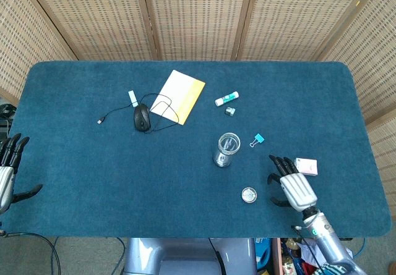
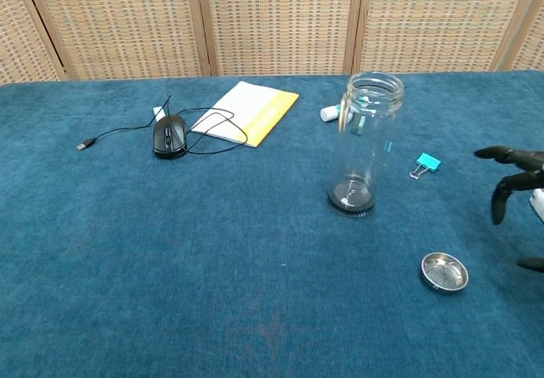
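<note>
My right hand (image 1: 292, 185) hovers above the blue table (image 1: 74, 164) near its front edge, fingers spread, holding nothing. Just beside its fingertips on the outer side lies the small pink box (image 1: 306, 166), apart from them. On the inner side, near the thumb, sits the round metal strainer (image 1: 249, 194); nothing lies between it and the hand. Beyond the strainer stands the upright glass jar (image 1: 227, 149), with a blue binder clip (image 1: 257, 139) near it. My left hand (image 1: 6, 173) is at the table's far left edge, fingers apart, empty.
</note>
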Action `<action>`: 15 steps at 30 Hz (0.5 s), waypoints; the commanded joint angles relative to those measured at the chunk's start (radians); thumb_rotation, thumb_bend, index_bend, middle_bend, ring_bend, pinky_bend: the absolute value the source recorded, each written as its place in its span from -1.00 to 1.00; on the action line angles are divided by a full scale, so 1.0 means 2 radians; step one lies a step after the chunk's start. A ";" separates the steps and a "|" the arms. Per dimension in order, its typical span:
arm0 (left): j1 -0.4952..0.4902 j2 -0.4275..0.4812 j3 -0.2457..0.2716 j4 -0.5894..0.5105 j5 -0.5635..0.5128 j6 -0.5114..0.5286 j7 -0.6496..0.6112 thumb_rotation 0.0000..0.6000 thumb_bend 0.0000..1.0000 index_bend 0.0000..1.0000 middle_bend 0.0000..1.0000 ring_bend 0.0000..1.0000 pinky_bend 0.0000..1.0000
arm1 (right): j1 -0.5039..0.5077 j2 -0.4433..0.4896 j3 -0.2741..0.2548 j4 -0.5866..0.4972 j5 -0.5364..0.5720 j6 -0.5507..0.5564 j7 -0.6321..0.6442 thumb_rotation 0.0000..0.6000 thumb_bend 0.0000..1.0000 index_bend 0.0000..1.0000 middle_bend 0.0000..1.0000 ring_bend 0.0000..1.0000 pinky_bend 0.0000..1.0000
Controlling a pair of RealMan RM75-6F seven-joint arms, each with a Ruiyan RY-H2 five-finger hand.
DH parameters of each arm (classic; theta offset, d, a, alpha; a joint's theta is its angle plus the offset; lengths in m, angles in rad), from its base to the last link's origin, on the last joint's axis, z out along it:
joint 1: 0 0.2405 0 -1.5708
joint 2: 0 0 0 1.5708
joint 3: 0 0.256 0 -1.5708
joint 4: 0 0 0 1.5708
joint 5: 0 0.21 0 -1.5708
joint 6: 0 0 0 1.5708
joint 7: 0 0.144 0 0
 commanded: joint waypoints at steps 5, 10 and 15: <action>-0.003 -0.004 -0.001 0.009 0.007 0.003 -0.008 1.00 -0.89 -1.00 -1.00 -1.00 -1.00 | 0.012 -0.026 0.004 0.002 0.031 -0.024 -0.018 1.00 -0.19 -0.01 -1.00 -1.00 -1.00; -0.003 -0.004 -0.002 0.011 0.003 0.001 -0.011 1.00 -0.89 -1.00 -1.00 -1.00 -1.00 | 0.016 -0.031 0.003 -0.006 0.040 -0.031 -0.019 1.00 -0.09 -0.01 -1.00 -1.00 -1.00; -0.004 -0.004 -0.001 0.011 0.003 0.000 -0.010 1.00 -0.89 -1.00 -1.00 -1.00 -1.00 | 0.020 -0.036 0.000 -0.012 0.046 -0.037 -0.025 1.00 -0.07 0.00 -1.00 -1.00 -1.00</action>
